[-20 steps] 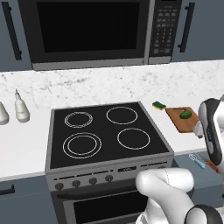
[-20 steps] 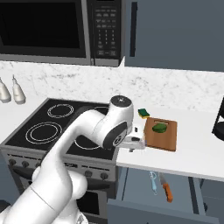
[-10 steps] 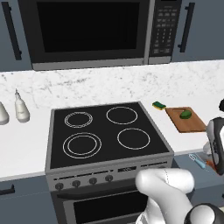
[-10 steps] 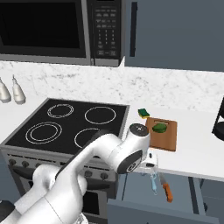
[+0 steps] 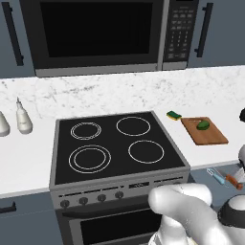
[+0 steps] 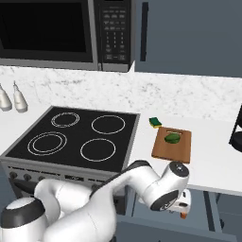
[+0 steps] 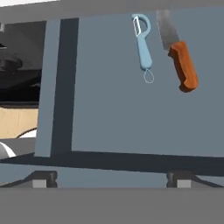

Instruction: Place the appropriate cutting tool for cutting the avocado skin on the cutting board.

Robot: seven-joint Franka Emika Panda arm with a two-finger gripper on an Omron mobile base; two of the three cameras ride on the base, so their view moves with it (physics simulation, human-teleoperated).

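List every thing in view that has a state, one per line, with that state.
knife: lying flat in the open drawer, not gripped
peeler: lying beside the knife, apart from it
drawer: pulled open
avocado: resting on the cutting board
cutting board: flat on the counter, no tool on it
gripper: open, empty

Light-blue peeler: lies in the grey drawer, ahead of the fingertips, handle toward them. Green-and-yellow sponge and black stovetop: on the counter above the end effector.
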